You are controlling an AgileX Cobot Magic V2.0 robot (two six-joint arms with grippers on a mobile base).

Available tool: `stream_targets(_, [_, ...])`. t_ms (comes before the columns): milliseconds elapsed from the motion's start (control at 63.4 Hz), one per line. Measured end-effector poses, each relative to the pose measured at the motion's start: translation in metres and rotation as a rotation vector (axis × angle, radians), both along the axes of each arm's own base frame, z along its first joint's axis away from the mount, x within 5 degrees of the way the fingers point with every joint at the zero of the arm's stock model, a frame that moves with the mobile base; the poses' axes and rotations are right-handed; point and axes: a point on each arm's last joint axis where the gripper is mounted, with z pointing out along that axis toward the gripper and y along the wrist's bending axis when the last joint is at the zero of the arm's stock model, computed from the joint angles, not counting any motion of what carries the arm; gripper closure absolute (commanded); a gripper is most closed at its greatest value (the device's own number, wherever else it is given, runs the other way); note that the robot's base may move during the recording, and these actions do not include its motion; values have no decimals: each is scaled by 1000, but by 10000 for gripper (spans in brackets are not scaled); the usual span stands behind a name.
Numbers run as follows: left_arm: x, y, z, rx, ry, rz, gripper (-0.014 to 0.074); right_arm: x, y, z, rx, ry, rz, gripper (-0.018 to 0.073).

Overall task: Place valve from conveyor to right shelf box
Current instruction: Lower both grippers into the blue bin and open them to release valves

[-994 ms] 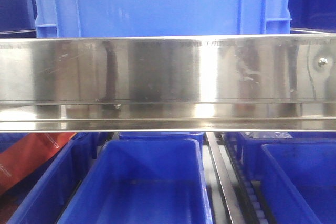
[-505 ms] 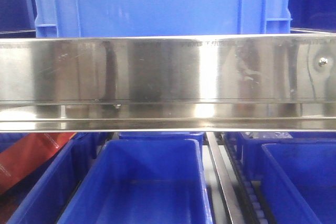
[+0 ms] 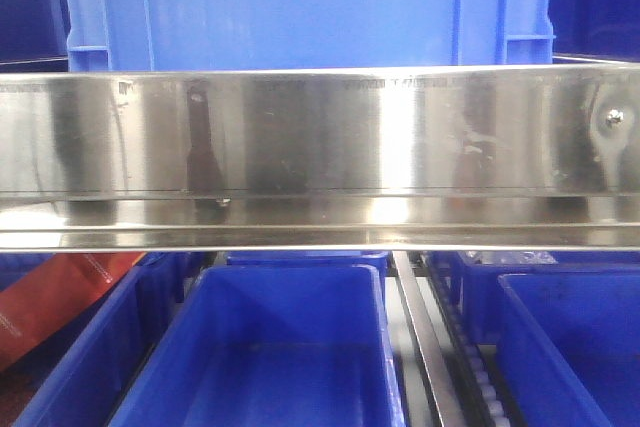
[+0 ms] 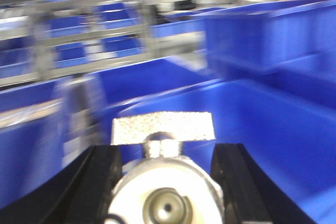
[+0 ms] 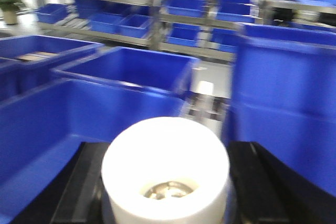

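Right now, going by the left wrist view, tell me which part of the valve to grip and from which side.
Grip the round metal body of the valve, one finger on each flank, coming in end-on with the flat handle left free. The body is wide and rounded, and the thin handle would likely twist. The left pincer sits that way, fingers flanking the body.

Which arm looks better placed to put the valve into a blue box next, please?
Left, probably: the left tool grips the metal valve above an open blue box. The right tool is shut on a white cylinder, not plainly a valve.
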Motion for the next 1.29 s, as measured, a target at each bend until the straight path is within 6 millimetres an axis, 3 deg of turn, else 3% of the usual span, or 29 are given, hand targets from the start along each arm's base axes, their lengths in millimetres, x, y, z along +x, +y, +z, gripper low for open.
stream_targets(95, [37, -24, 0, 13, 48, -53, 708, 30, 25, 9, -2, 10, 76, 712])
stream_targets(268, [97, -58, -7, 33, 113, -89, 708, 81, 71, 3, -11, 55, 167, 712])
stream_targets(410, [140, -76, -33, 61, 196, -90, 708, 117, 93, -17, -23, 101, 176, 712])
stream_targets(489, [162, -84, -58, 86, 265, -90, 708, 136, 101, -36, -44, 151, 174, 712])
stream_targets(662, [187, -96, -96, 125, 370, -93, 708, 163, 115, -72, -89, 264, 177, 712])
stream_targets(804, [194, -99, -110, 142, 418, -94, 694, 174, 121, -93, -120, 341, 182, 674])
stream_targets(946, [195, -100, -115, 151, 453, -97, 511, 179, 124, -106, -145, 401, 187, 472])
stream_targets(1136, [194, -100, -117, 159, 475, -99, 107, 181, 125, -110, -153, 421, 189, 81])
stream_targets(1214, [194, -100, -115, 154, 465, -99, 21, 179, 124, -104, -144, 399, 188, 15])
stream_targets(1293, [194, -100, -113, 154, 467, -101, 17, 173, 121, -93, -134, 371, 188, 12])
